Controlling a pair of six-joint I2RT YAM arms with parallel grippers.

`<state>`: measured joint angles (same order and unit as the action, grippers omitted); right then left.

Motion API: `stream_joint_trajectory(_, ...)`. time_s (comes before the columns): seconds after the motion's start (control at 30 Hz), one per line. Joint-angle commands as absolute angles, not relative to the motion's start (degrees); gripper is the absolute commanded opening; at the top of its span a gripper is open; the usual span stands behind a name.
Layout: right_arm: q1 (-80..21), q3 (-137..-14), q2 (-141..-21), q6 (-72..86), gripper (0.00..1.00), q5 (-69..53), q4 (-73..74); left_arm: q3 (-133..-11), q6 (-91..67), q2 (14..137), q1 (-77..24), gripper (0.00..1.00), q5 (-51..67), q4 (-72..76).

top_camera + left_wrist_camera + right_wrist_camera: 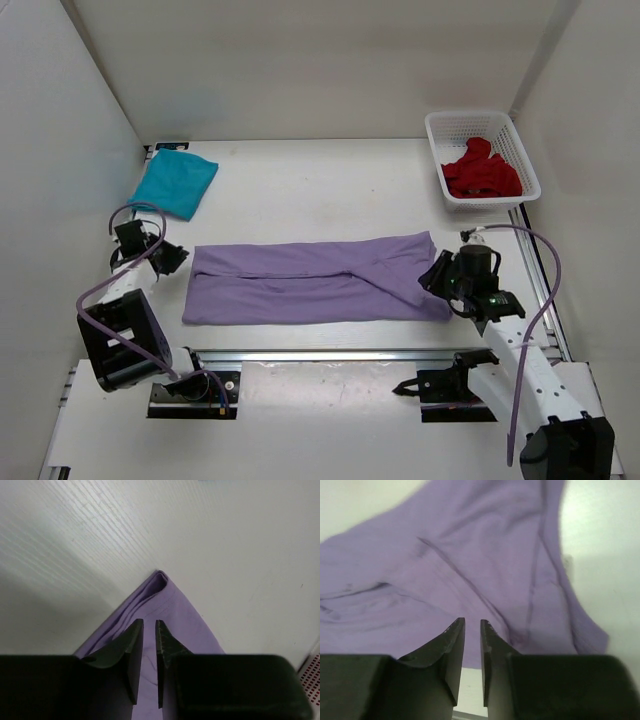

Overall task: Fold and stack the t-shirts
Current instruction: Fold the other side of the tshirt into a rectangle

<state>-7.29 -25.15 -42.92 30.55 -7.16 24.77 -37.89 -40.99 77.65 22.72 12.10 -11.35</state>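
A lavender t-shirt (310,280) lies folded into a long band across the middle of the table. My left gripper (172,258) hovers at its left end with jaws nearly together and nothing between them; the wrist view shows the shirt's corner (167,600) beyond the gripper (149,622). My right gripper (438,274) is at the shirt's right end, also shut and empty, over the near hem (470,555) in its view (472,621). A teal t-shirt (175,182) lies folded at the back left. A dark red t-shirt (482,172) lies crumpled in the basket.
A white mesh basket (490,203) stands at the back right; its corner shows in the left wrist view (313,672). White walls enclose the table on three sides. An aluminium rail (330,354) runs along the near edge, another (537,270) along the right.
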Motion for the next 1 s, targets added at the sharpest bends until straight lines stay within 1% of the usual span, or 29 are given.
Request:
stream_joint_trajectory(0.0,-11.8,-29.8,-45.6,30.9,0.17,-3.7,20.3,-38.1,-43.0,73.9,19.4,0.26,13.2,-8.4)
stream_joint_trajectory(0.03,-13.7,-30.7,-47.3,30.5,0.08,-3.5,19.6,-38.5,-42.6,72.7,18.0,0.25,11.2,-7.5)
stream_joint_trajectory(0.07,-14.7,-32.0,-51.5,30.4,0.0,-3.2,17.9,-38.2,-41.7,72.0,15.5,0.25,9.9,-6.8)
stream_joint_trajectory(0.17,-18.1,-35.7,-63.4,28.5,0.0,-5.8,13.5,-39.0,-38.9,69.5,7.8,0.25,5.3,-5.2)
stream_joint_trajectory(0.2,-19.2,-37.1,-68.0,27.9,0.01,-6.5,10.8,-38.8,-38.4,69.3,5.6,0.23,5.0,-5.1)
stream_joint_trajectory(0.3,-21.3,-42.3,-77.0,26.2,0.16,-8.0,6.6,-38.8,-36.6,71.2,2.9,0.18,3.8,-5.5)
stream_joint_trajectory(0.37,-23.0,-44.3,-80.7,24.7,0.23,-7.1,5.9,-37.5,-35.8,71.9,5.1,0.17,4.4,-5.8)
stream_joint_trajectory(0.4,-23.5,-45.0,-82.8,24.3,0.23,-6.2,5.9,-36.8,-36.0,71.6,6.8,0.17,5.0,-5.1)
stream_joint_trajectory(0.47,-23.5,-46.1,-85.2,24.1,0.29,-5.9,4.9,-34.8,-37.7,70.4,9.0,0.16,6.6,-3.3)
stream_joint_trajectory(0.87,-24.7,-48.3,-91.0,22.0,0.32,-0.2,5.3,-34.1,-39.3,72.2,6.5,0.12,8.0,-0.6)
stream_joint_trajectory(0.9,-25.0,-48.9,-91.1,21.6,0.31,1.1,5.2,-33.8,-39.5,72.0,6.4,0.12,7.4,-0.7)
stream_joint_trajectory(0.97,-25.1,-49.8,-92.4,21.3,0.27,0.4,6.0,-34.2,-39.4,71.8,6.2,0.12,7.6,-0.8)
